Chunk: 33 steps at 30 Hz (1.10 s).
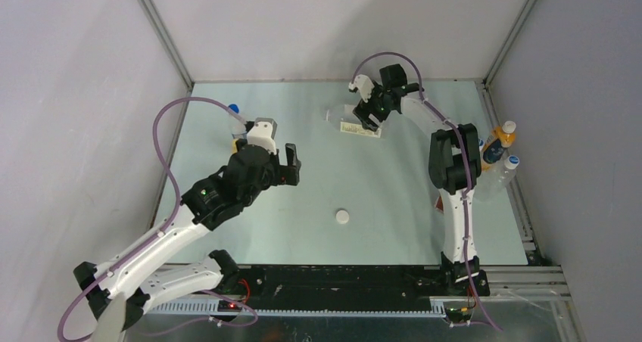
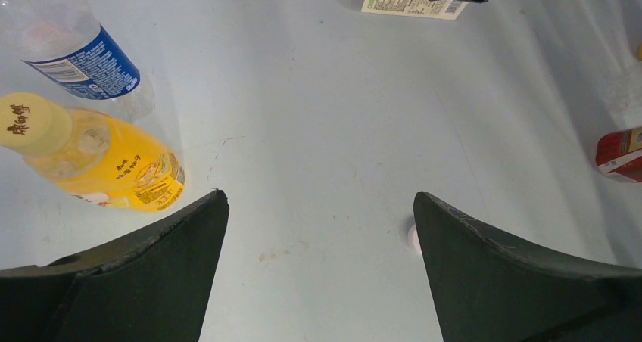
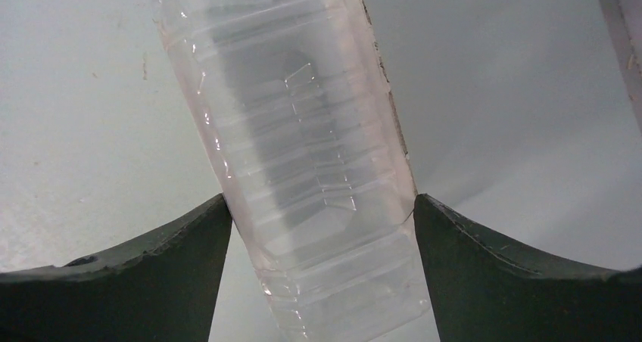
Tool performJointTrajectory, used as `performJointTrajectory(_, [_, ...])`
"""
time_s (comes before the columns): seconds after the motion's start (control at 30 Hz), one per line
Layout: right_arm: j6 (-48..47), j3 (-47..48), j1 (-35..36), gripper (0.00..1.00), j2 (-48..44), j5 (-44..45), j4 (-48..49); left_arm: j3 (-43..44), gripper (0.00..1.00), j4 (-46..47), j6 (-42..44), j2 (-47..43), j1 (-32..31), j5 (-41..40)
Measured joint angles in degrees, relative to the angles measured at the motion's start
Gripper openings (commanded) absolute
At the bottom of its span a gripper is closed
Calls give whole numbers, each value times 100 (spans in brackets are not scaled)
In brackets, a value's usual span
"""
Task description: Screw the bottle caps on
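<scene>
Orange-drink bottle (image 2: 106, 164) and blue-labelled water bottle (image 2: 87, 62) sit left of the released, empty left tool (image 2: 318, 206); white cap (image 1: 343, 216) lies on the surface (image 1: 394, 198). Right tool (image 3: 322, 206) clasps the clear bottle (image 3: 303, 130) far back.

The middle of the table (image 1: 394, 206) is the open ground here. A broad bare stretch runs ahead of the left gripper (image 2: 319, 206), whose jaws stand wide apart, and only one white cap (image 1: 343, 216) lies in it, just beside the gripper's right finger. On that gripper's left side the orange-drink bottle (image 2: 106, 164) and the blue-labelled water bottle (image 2: 83, 58) sit close together and block the way. Off to the right the red-labelled bottle (image 2: 621, 154) narrows the passage. At the far side the clear bottle (image 3: 303, 115) fills the whole gap of the right gripper (image 3: 320, 206), touching both fingers. A cluster of bottles (image 1: 503, 141) crowds the right rail.
</scene>
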Motion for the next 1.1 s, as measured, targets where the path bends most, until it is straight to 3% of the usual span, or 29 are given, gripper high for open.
performJointTrajectory(0.33, [1296,-1510,752,80,-1239,647,-435,0,98,-173,-20,-149,0,146])
performJointTrajectory(0.67, [4448,-2507,2341,84,-2227,1891,-1134,-595,98,-44,-28,-1556,0,634])
performJointTrajectory(0.8, [5536,-2627,2852,88,-2382,2420,-1182,-737,98,-52,-127,-1714,0,804])
performJointTrajectory(1.1, [6301,-2811,3014,99,-3180,2730,-905,-787,98,-166,-581,-1565,0,1067])
